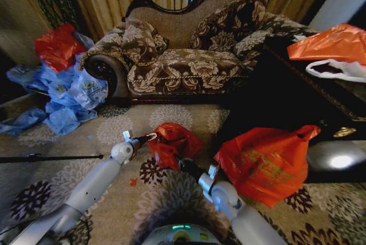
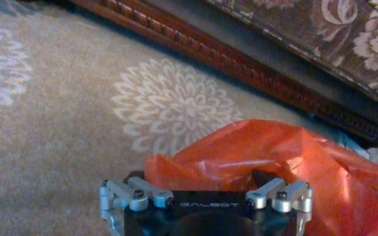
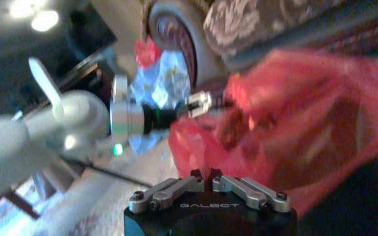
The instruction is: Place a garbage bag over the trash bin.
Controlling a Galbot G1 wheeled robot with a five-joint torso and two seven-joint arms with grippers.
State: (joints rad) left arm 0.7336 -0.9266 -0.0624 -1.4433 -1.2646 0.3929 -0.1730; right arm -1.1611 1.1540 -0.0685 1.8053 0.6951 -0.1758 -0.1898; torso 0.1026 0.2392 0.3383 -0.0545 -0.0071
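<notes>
The garbage bag (image 1: 173,142) is thin, crinkly, glossy red-orange plastic. The sofa (image 1: 183,64) wears woven floral cloth over a polished wood frame. The carpet (image 2: 57,113) looks matt and napped.

Two pale grey, rounded arms are seen from the head camera, each ending in a black wrist section. The left gripper (image 1: 150,137) is built from silver metal links held by dark screws on a black block, and "GALBOT" is printed in white there. The same links and lettering are carried by the right gripper (image 3: 210,173). A green light is shown on the left wrist.
</notes>
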